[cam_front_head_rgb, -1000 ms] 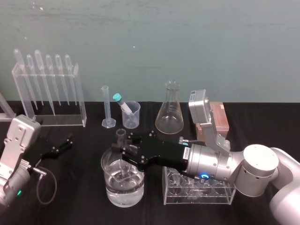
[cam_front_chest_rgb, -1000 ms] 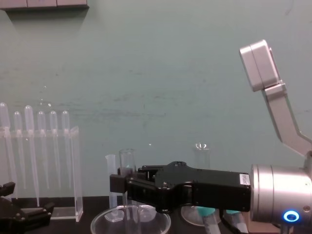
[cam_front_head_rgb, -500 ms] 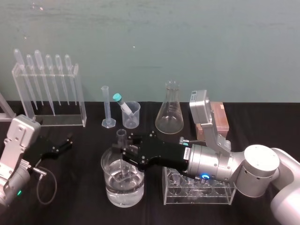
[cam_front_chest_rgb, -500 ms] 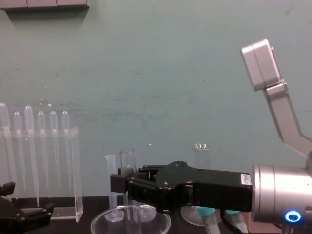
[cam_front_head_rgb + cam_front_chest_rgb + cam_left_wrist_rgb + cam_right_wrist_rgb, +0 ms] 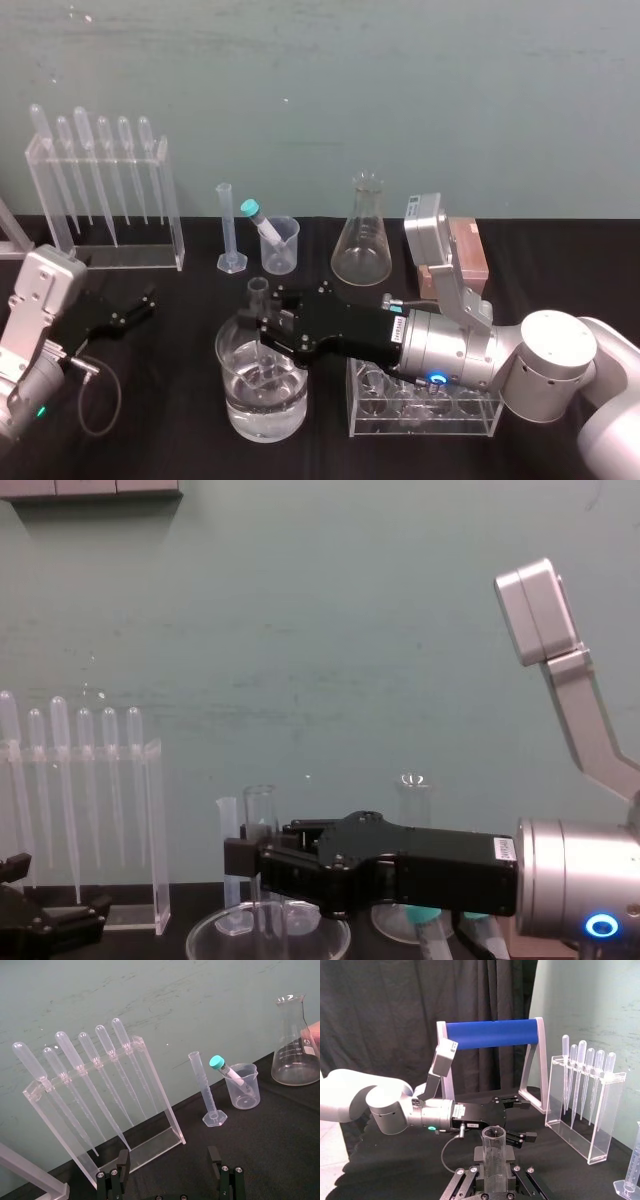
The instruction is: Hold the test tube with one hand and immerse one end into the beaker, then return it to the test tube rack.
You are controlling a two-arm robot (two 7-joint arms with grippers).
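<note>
Over round glass beaker (image 5: 233, 392), right hand (image 5: 263, 326) clamps slim test tube (image 5: 258, 291) (upright); left hand (image 5: 128, 312) splayed.

No word, brand or number is legible in any view. A small white label (image 5: 397, 325) sits on the black body of the right gripper (image 5: 263, 322), and a similar white sticker (image 5: 470, 1124) sits on the black body of the left gripper (image 5: 522, 1119); the print on both is too fine to make out. White graduation marks stand on the wall of the conical flask (image 5: 294, 1055) near the back edge of the table (image 5: 180, 310), with no figures readable, and a lit blue ring (image 5: 437, 379) on the right arm carries no character.
</note>
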